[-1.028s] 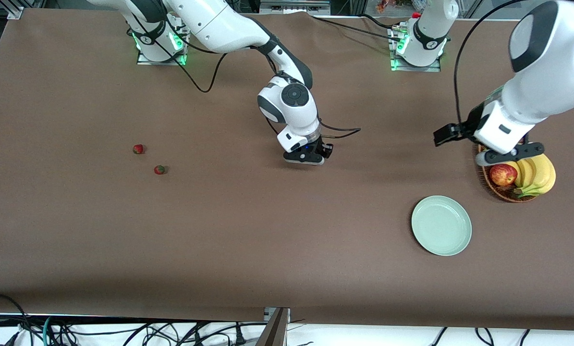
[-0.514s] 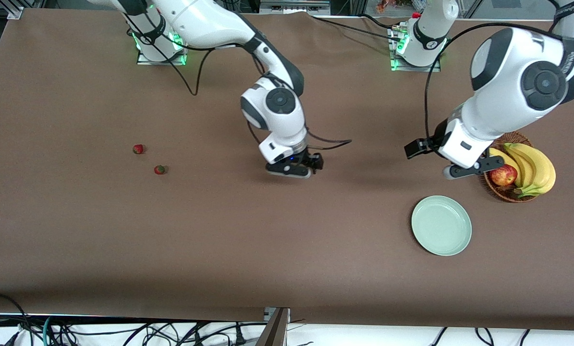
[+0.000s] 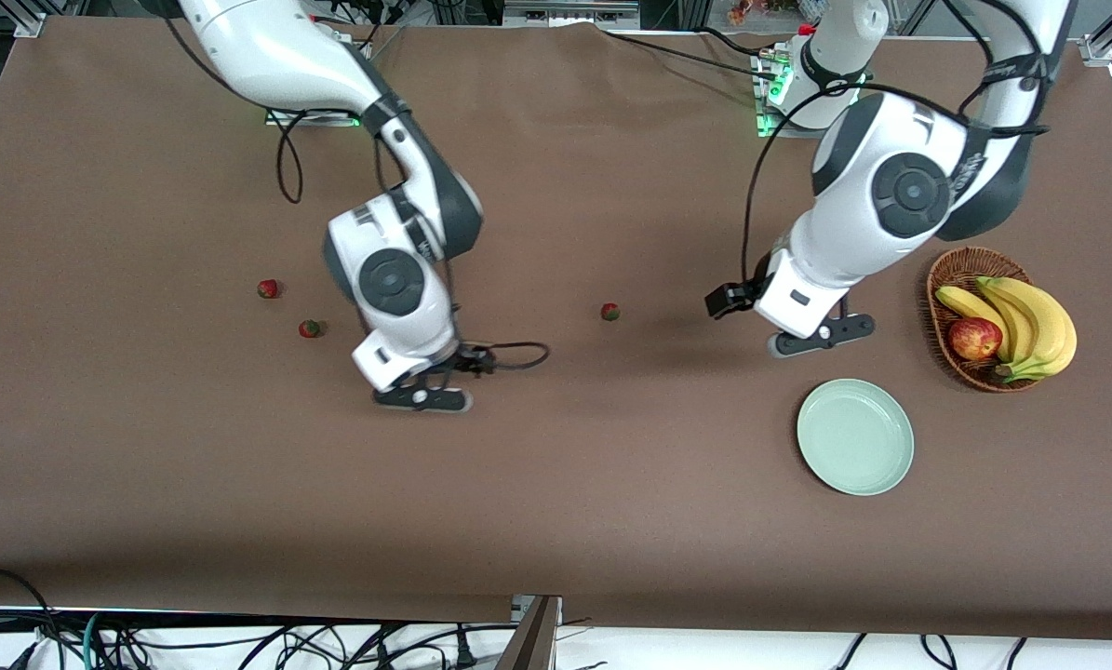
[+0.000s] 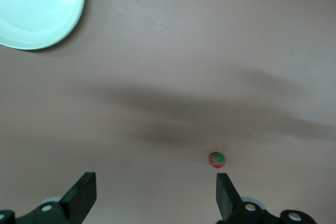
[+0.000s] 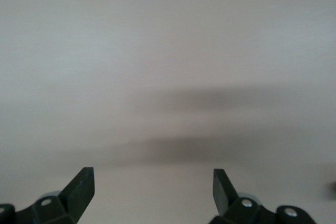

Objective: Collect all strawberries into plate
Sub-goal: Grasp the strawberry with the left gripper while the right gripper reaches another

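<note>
Three strawberries point(image 3: 610, 312) on table; plate point(image 3: 855, 435) bare

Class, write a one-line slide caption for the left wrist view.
Open left claw above brown table, one strawberry lying just ahead, mint-green plate empty.

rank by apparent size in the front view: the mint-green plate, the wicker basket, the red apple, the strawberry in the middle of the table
1. Brown wicker basket and round pale mint-green plate: they look about alike, so no order between them.
2. Red-yellow apple in the basket.
3. Tiny red strawberry with a green cap, by far the smallest.
</note>
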You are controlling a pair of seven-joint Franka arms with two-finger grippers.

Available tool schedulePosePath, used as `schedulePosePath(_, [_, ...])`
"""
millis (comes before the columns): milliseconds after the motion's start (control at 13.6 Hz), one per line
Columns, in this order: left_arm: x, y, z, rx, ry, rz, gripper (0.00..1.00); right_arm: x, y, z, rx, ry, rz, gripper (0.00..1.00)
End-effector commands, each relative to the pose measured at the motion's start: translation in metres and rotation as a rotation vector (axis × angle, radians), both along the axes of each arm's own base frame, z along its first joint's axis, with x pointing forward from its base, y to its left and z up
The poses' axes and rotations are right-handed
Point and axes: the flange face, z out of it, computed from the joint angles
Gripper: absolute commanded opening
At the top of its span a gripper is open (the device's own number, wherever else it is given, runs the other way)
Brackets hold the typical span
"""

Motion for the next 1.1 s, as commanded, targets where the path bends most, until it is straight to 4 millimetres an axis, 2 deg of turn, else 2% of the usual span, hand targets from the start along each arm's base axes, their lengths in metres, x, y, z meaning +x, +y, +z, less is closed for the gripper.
schedulePosePath(0, [0.002,-0.031,-0.022,-0.025,-0.021,0.035,1.00,0.000,-0.043,0.007,-0.060,0.067,0.034,1.00])
schedulePosePath(147, [0.001,-0.054,-0.046,-0.042,-0.027,0.046,1.00,-0.001,-0.080,0.006,-0.082,0.079,0.004,1.00])
schedulePosePath(367, [-0.006,-0.082,-0.082,-0.025,-0.033,0.040,1.00,-0.007,-0.128,0.007,-0.100,0.119,0.052,1.00])
schedulePosePath(514, [-0.021,-0.107,-0.110,0.043,-0.034,0.025,1.00,-0.017,-0.153,0.007,-0.103,0.134,0.052,1.00])
schedulePosePath(587, [-0.035,-0.126,-0.126,0.065,-0.022,0.015,1.00,-0.024,-0.164,0.004,-0.098,0.131,0.057,1.00])
schedulePosePath(661, [-0.049,-0.145,-0.142,0.085,-0.016,0.000,1.00,-0.034,-0.178,-0.002,-0.090,0.118,0.063,1.00])
schedulePosePath(881, [-0.060,-0.165,-0.182,0.085,-0.029,0.015,1.00,-0.069,-0.209,-0.031,-0.062,0.071,0.090,1.00])
schedulePosePath(1028, [-0.062,-0.169,-0.203,0.069,-0.032,0.018,1.00,-0.089,-0.218,-0.049,-0.047,0.043,0.095,1.00])
